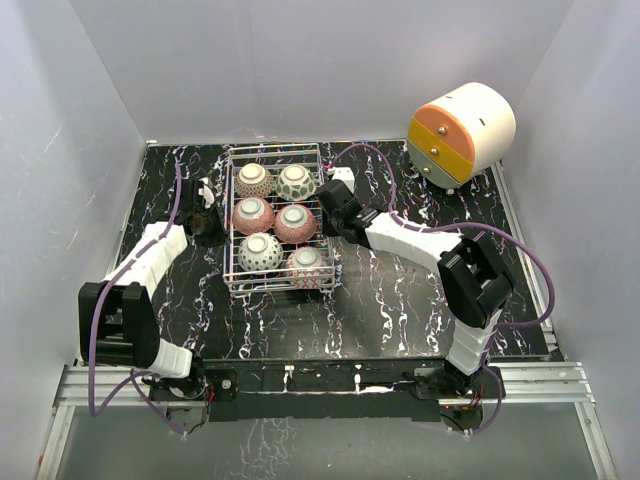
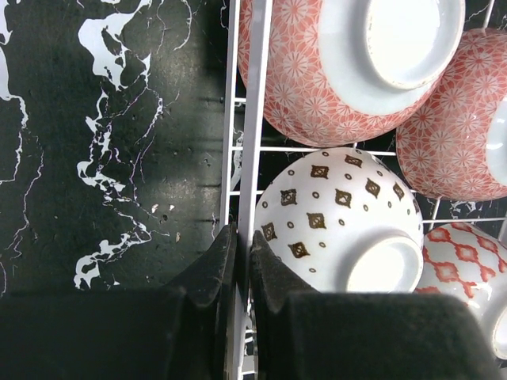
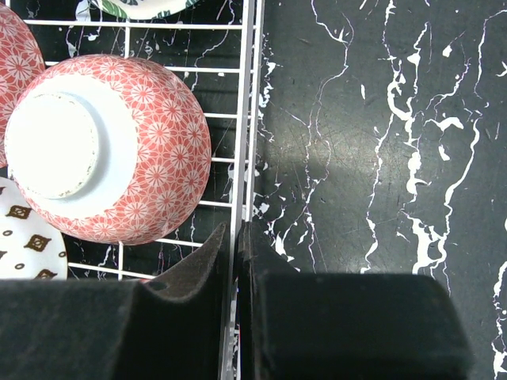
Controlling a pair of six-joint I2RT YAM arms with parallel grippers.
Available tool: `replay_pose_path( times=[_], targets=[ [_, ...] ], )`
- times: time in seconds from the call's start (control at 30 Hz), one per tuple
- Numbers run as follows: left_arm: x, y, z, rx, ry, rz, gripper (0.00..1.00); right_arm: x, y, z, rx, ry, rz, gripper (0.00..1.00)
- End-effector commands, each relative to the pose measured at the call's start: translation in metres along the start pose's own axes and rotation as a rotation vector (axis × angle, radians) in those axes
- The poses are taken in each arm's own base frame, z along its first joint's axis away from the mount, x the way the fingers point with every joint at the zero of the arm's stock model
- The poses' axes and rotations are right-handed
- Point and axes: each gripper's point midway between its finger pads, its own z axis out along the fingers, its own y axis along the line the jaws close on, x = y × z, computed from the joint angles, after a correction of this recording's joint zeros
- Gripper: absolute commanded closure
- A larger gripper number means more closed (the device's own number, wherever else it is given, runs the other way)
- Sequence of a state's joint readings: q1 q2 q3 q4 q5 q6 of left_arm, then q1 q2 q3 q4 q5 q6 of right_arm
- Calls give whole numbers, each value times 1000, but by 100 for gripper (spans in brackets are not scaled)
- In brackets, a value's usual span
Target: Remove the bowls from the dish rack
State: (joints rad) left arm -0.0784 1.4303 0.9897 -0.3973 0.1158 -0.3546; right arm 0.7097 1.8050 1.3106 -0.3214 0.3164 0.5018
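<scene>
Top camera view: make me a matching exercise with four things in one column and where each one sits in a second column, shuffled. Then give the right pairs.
Things
1. green bowl
2. brown-diamond bowl
3. drawer unit
4. left gripper

Places
A. far right corner of the table
B. near row, left column of the dish rack
C. clamped on the rack's left rim
D. far row, right column of the rack

Pairs: 1-D, 2-B, 3-A, 4-C
</scene>
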Motion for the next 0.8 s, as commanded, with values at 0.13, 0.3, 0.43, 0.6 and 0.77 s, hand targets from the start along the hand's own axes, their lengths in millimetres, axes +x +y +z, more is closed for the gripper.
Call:
replay_pose_path(
  times=[0.13,0.3,0.43,0.6,0.77],
  targets=[
    [-42,7,0,-76,-82,-32,100,-48,11,-39,-64,-131,39,92],
    [-51,10,5,-102,-90,-40,100,-48,17,-38,-93,-125,48,92],
    [-47,11,6,-100,-83,-41,100,-48,18,-38,-96,-122,44,92],
    [-40,14,1,-101,-98,-40,98,-61,19,-47,-104,-161,26,91],
    [-38,12,-1,-84,-112,-37,80,-83,22,-62,-104,-219,0,63]
  ],
)
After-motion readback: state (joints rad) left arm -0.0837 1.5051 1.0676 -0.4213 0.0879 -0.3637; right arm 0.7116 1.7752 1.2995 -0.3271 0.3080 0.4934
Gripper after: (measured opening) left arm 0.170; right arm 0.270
